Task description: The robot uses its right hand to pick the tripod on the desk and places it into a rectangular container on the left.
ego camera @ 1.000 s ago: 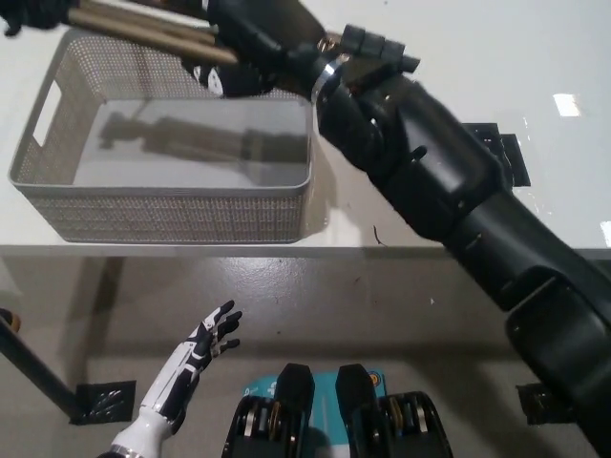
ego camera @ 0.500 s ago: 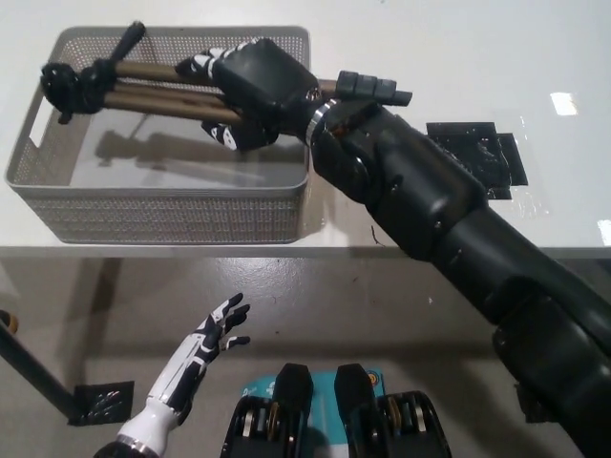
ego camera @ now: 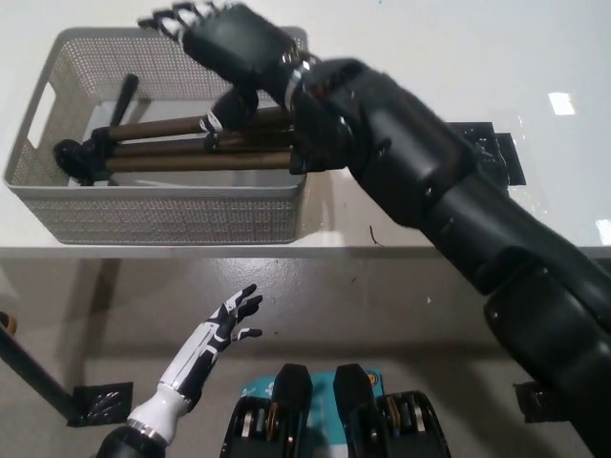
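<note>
Right hand (ego camera: 221,40) open above tripod (ego camera: 181,151) in container (ego camera: 172,212).

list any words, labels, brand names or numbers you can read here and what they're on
None: no readable text shows in the head view.
Mesh container: plain mesh, no label.
Tripod lying inside it: no visible brand mark.
Right hand, open above the container: no marking.
Left hand, resting low beside the desk: black and white pattern only, no letters.
</note>
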Controlling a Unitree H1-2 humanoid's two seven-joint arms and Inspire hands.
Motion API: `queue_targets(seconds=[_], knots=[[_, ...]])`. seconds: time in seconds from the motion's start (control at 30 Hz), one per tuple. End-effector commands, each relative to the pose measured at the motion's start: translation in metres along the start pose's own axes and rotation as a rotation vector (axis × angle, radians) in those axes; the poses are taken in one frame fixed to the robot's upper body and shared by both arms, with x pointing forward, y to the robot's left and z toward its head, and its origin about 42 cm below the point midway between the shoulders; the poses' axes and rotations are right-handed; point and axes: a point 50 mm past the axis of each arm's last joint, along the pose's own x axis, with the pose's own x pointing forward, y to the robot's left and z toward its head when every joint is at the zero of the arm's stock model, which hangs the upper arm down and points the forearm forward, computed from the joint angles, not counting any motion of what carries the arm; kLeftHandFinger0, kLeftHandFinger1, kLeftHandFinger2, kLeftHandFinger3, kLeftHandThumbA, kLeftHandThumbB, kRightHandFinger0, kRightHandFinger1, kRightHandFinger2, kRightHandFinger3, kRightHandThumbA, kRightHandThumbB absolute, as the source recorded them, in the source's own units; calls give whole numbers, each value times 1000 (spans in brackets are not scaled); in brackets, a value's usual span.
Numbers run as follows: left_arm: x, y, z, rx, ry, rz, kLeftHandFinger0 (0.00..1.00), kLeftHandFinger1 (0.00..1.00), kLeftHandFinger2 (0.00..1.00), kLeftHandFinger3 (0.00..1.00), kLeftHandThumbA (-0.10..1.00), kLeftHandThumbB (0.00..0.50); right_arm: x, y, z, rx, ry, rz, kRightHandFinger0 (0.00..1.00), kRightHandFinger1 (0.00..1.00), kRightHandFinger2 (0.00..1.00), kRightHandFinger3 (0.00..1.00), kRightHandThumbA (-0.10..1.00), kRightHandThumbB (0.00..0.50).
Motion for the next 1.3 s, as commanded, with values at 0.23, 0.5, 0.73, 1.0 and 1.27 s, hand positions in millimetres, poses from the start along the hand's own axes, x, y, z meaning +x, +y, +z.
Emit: queue_targets(seconds=[0.23,0.5,0.73,1.0,1.27], knots=[[4,-4,5,28,-41,6,829,1000,1000,1000,1000,500,-13,-199,20,300,-135,-336,1000,1000,1000,1000,1000,500],[-9,1,5,27,-43,35,842,1000,1000,1000,1000,500,-128,-268,-42,355,-144,-672,1000,1000,1000,1000,1000,456],[-12,7,3,24,-43,55,852,1000,1000,1000,1000,500,-286,-239,-62,371,-173,-1036,1000,1000,1000,1000,1000,374],[-15,5,-4,10,-27,57,895,1000,1000,1000,1000,500,-372,-117,-28,434,-151,-1181,1000,1000,1000,1000,1000,332],[-11,6,-2,-2,-45,36,1000,1000,1000,1000,1000,500,-392,22,4,687,39,-1051,1000,1000,1000,1000,1000,340]])
